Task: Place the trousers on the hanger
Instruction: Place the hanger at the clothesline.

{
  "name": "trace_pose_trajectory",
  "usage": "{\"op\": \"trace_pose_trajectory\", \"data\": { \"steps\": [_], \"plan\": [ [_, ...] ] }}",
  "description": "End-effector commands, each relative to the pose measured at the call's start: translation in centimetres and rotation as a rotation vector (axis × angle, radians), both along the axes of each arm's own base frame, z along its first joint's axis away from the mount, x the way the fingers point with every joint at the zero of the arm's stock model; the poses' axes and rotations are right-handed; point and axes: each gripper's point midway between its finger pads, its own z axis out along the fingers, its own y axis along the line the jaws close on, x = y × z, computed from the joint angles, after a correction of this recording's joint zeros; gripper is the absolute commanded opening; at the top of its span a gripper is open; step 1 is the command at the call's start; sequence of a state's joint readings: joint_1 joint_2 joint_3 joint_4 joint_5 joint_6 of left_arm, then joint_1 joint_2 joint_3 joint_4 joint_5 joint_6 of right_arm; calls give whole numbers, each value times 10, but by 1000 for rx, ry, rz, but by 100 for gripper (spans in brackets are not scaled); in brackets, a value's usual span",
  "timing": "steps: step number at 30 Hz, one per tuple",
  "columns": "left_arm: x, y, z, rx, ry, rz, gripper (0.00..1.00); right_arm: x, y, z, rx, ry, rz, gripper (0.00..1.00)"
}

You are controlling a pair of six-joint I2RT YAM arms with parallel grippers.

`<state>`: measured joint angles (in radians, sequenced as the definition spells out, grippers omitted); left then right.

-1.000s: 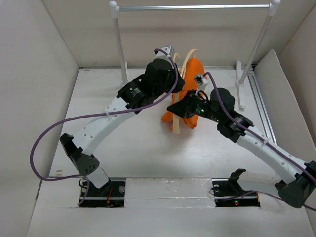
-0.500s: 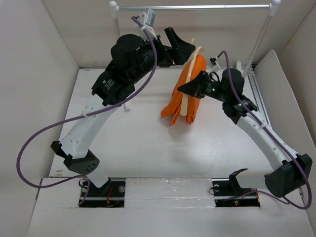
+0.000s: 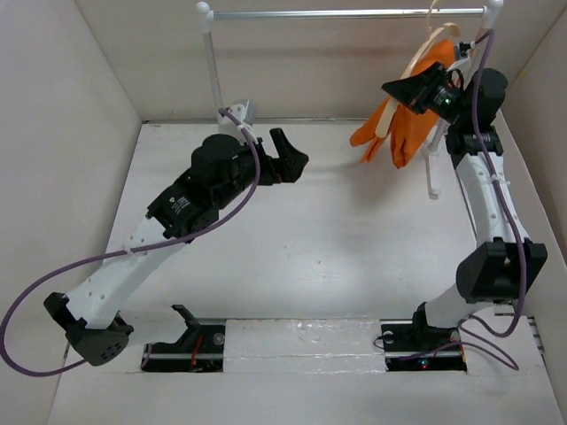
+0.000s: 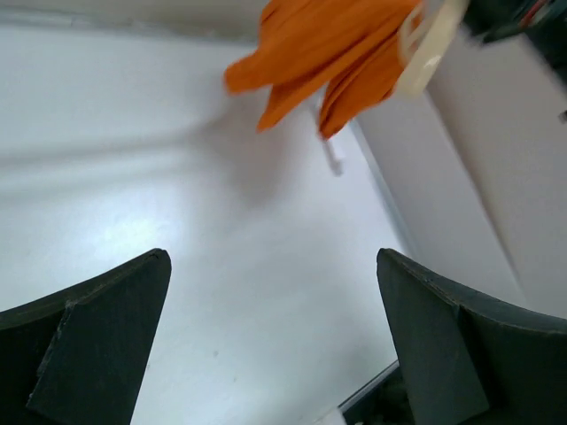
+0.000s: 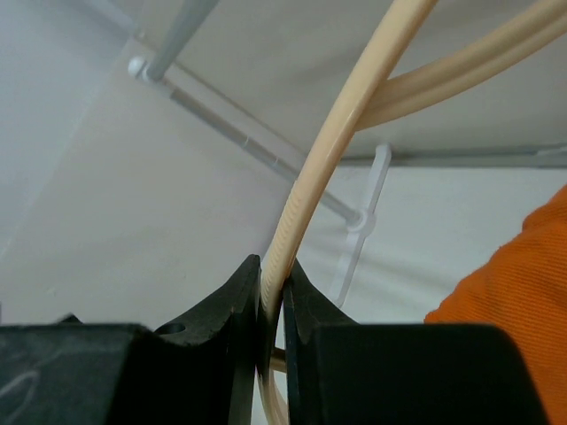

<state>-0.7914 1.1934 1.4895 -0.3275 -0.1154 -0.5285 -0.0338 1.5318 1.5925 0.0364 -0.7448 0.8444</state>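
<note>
1. The left arm point(image 3: 168, 217) starts at the near left corner and stretches high and diagonally toward the far middle of the table point(image 3: 337, 257).
2. The left gripper point(image 3: 291, 156) hangs above the table left of centre and points right. Its 2 dark fingers point(image 4: 97, 328) are spread wide with only bare tabletop between them, and it holds nothing.
3. The rack point(image 3: 345, 13) stands along the far edge, its silver bar running between 2 white posts.
4. The trousers point(image 3: 403, 133) are at the far right, draped in orange folds over the hanger point(image 3: 423, 55). They hang in the air, clear of the table, just in front of the rack's right post. In the left wrist view the cloth point(image 4: 328, 44) dangles at the top of the picture, well beyond the spread fingers.
5. The hanger's hook reaches up near the right end of the bar. Whether it rests on the bar cannot be told.
6. The right gripper point(image 3: 396, 88) points left, its 2 fingers pinched tight on the hanger's thin beige rod point(image 5: 319, 159), with orange cloth point(image 5: 523, 266) just to the right.
7. The right arm point(image 3: 483, 186) rises steeply from the near right base, almost upright, up to the far right corner.
</note>
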Motion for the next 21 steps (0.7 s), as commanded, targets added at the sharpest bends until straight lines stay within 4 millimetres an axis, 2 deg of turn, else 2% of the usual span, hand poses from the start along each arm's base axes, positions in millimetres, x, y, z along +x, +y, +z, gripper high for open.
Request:
{"op": "trace_pose_trajectory", "data": {
  "steps": [1,2,3,4,9,11,15,16,19,20,21],
  "plan": [
    [-3,8,-28,9,47,36,99,-21,-2,101,-37,-424,54,0],
    [-6,12,-33,3,58,42,99,-17,-7,108,-32,-436,43,0],
    [-7,14,-49,22,82,53,99,-7,-13,106,-19,-428,37,0],
    [-8,15,-55,28,93,54,99,-4,-14,107,-14,-431,37,0],
    [-15,20,-70,16,124,55,99,19,-34,109,34,-433,4,0],
    [-17,21,-72,12,129,55,99,30,-38,101,37,-412,5,0],
    [-16,20,-76,11,135,56,99,40,-43,82,45,-384,2,0],
    [-16,20,-80,15,141,59,99,46,-50,65,46,-343,-17,0],
    [-14,18,-88,23,157,63,99,44,-53,48,45,-314,-21,0],
    [-13,18,-90,27,161,66,99,43,-53,36,47,-284,-28,15],
    [-13,17,-92,29,164,64,99,44,-55,30,31,-268,-46,24]
  ]
}}
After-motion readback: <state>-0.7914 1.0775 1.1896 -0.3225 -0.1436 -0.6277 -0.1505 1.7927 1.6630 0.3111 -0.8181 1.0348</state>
